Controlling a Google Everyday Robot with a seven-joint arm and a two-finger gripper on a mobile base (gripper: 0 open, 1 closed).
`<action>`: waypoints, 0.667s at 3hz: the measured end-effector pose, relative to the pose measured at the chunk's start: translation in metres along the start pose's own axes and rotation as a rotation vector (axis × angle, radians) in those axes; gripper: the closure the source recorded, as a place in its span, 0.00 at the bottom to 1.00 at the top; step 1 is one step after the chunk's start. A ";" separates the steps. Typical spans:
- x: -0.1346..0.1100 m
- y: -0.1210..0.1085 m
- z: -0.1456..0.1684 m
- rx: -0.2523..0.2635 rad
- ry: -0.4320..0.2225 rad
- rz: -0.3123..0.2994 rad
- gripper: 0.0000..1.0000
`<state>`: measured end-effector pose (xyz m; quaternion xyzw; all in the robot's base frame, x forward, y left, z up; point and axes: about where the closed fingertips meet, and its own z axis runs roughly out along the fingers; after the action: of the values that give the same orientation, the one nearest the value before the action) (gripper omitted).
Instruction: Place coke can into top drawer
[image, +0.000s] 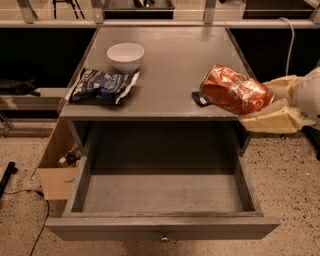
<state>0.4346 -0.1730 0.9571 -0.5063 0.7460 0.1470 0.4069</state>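
The coke can (235, 90), orange-red and shiny, lies on its side in my gripper (257, 102), whose cream fingers (272, 120) are shut on it from the right. I hold it in the air over the cabinet's front right edge, above the right side of the top drawer (162, 192). The drawer is pulled fully open and empty, with a small round knob (163, 238) at its front centre.
On the cabinet top (170, 60) are a white bowl (125, 55), a dark blue crinkled chip bag (103, 85) and a flat dark blue bar wrapper (199, 98), partly hidden behind the can. A cardboard box (57, 165) stands on the floor to the left.
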 end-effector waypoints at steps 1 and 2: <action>0.005 0.009 0.020 -0.019 0.010 0.017 1.00; 0.022 0.028 0.045 -0.043 0.018 0.064 1.00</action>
<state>0.4273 -0.1459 0.9067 -0.4921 0.7620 0.1714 0.3844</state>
